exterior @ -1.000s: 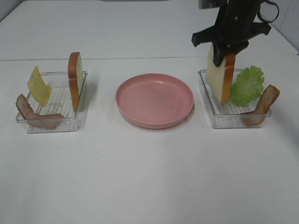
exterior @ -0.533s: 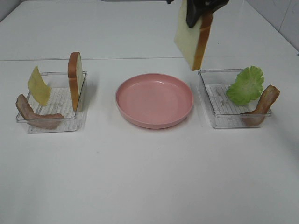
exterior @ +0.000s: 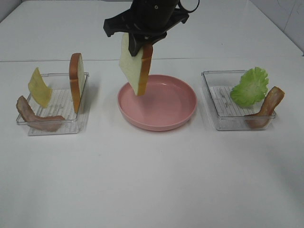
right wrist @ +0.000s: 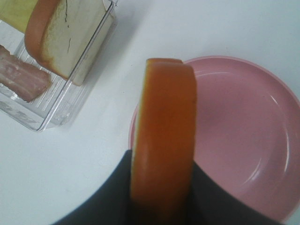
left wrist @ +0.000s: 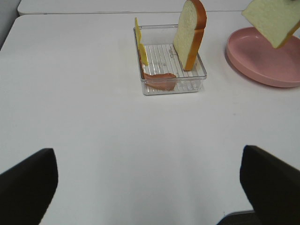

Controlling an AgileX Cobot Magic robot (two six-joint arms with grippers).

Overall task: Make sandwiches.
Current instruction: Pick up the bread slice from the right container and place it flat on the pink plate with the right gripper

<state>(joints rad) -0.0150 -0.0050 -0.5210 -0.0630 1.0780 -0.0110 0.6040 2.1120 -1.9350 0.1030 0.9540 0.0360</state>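
White table (exterior: 152, 190), plain. Pink plate (exterior: 176, 124): below my right gripper's (exterior: 138, 46) fingers, which were clamped on a bread slice (exterior: 135, 71) hanging on edge beneath them. Left gripper (left wrist: 150, 180): fingers spread wide, nothing between them. My judgement: lower, tip the slice flat, centre it, then release. Writing: none legible.

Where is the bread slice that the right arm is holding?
In the exterior high view the bread slice hangs from the right gripper over the left side of the pink plate.

The right hand (exterior: 138, 47) has carried the bread slice (exterior: 134, 72) over the plate (exterior: 173, 103).
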